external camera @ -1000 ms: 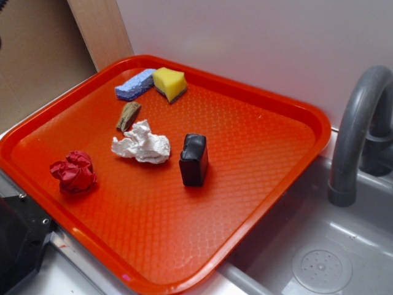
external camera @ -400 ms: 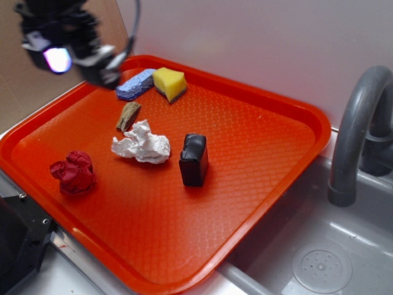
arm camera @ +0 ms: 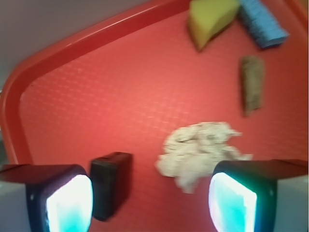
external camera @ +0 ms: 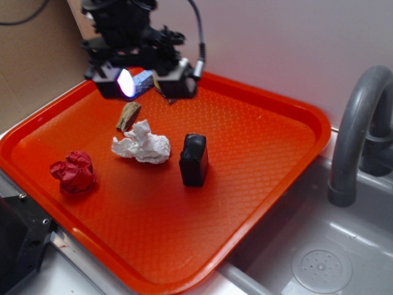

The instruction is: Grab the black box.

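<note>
Setting: we see an orange tray [external camera: 258,203] beside a grey sink [external camera: 319,258].
Gripper [external camera: 146,83]: jaws wide, empty, hovering near the tray's far-left corner.
Black box [external camera: 194,160]: mid-tray, right of the white paper wad [external camera: 141,144].
Approach: we judge it must shift right, centre over the box and avoid the wad.
Writing: none readable.

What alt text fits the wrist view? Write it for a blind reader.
An open gripper hangs above a red tray, its two pads lit; the black box lies beside the left pad, crumpled white paper between them, sponges beyond.
</note>
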Controlling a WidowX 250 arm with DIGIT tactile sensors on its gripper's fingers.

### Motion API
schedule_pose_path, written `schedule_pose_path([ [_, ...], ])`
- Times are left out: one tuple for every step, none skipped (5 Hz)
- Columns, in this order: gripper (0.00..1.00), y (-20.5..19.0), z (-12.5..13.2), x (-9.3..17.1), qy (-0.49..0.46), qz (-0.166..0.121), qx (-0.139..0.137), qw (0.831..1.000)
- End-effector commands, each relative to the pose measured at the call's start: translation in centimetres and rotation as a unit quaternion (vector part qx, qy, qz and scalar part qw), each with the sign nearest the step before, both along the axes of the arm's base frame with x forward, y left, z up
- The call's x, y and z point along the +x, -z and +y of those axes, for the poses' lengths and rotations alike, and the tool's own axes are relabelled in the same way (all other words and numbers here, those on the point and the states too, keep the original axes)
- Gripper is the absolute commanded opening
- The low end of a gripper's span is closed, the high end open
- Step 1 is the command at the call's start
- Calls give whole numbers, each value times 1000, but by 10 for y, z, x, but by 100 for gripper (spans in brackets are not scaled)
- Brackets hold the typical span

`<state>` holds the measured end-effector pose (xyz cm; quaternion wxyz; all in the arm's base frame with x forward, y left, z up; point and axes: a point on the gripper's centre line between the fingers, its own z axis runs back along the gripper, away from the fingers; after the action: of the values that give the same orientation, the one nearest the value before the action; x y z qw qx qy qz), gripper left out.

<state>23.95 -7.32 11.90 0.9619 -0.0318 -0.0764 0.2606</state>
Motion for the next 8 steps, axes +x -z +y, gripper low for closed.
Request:
schedule_pose_path([
  [100,24,-35,-8,9,45,-4,999],
  [100,45,-39,3,15,33,41,999],
  [100,57,-34,18,25,38,43,998],
  [0,66,-27,19,29,61,72,995],
  [0,42,-20,12,59,58,76,994],
  [0,-8,-4,6,123,2,97,988],
  [0,-59,38,-11,119,-4,114,986],
  [0,-109,76,-34,144,-7,109,984],
])
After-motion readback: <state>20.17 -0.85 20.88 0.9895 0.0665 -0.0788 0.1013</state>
